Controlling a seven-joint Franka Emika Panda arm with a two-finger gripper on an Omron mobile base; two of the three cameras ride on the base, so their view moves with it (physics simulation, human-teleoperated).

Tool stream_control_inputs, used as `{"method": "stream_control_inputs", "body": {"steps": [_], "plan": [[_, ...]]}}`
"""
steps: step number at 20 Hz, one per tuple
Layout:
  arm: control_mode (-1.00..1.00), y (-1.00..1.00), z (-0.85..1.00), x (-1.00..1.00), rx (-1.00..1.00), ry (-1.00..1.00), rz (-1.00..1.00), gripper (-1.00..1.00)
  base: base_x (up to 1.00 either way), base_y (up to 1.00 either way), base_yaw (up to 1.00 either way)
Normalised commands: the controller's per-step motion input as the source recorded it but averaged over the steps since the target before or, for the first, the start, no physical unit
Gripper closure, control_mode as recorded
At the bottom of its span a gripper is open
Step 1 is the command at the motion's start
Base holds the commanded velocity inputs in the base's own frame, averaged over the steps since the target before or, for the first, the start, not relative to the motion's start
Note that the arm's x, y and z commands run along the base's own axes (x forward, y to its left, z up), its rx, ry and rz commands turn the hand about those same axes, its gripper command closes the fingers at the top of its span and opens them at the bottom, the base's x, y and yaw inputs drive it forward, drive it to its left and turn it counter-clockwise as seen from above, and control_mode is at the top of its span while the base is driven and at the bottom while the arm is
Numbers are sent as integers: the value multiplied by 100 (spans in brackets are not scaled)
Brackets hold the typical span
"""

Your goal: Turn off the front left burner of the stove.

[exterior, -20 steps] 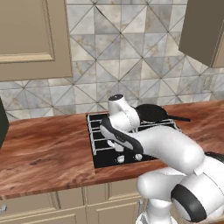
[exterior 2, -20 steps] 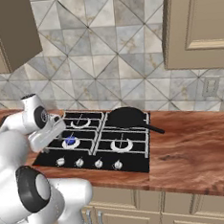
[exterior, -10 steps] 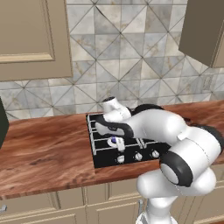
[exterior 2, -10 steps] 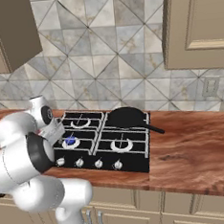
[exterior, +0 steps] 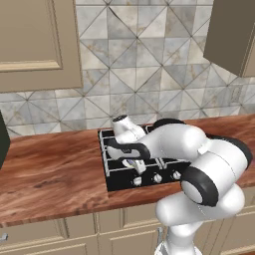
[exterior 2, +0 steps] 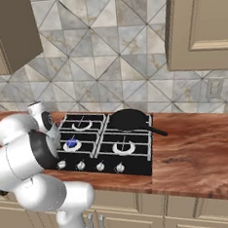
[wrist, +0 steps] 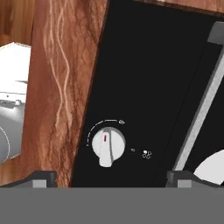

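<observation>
starting with the left base view, the stove (exterior: 115, 175) is seen set into a brown wooden counter (exterior: 50, 169) below a tiled wall. the white arm is bent low across the cooktop, and most of the burners are hidden behind it. the gripper (exterior: 134, 167) is seen pointing down over the front left part of the stove, just behind the row of silver knobs (exterior: 157, 178). whether the jaws are apart cannot be told from this side.

in the right base view, the stove (exterior 2: 140, 165) is shown whole, with grey wire grates over four burners. the front left burner (exterior 2: 72, 144) is marked by a blue flame at its centre inside a silver ring, and it lies just beside the arm's wrist. a black frying pan (exterior 2: 129, 119) is seen on the back right burner, its handle pointing right. four small knobs (exterior 2: 81, 165) are lined along the front edge.

in the hand view, a single white knob (wrist: 108, 144) with a red mark is seen on the black stove (wrist: 148, 78) surface, near the counter (wrist: 57, 87) edge. the two dark finger tips (wrist: 43, 178) are seen set wide apart at either side of the bottom, with the knob between them and farther off; the claw is spread and nothing is held. a grey grate bar (wrist: 202, 113) runs along the right.
</observation>
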Motion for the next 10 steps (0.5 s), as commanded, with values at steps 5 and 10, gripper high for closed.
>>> {"method": "stream_control_inputs", "body": {"steps": [5, 10], "plan": [[-100, 0, -23, 0, 23, 0, 16, -100, 0, 0, 0], [-100, 0, -21, 0, 20, 0, 11, -100, 0, 0, 0]]}}
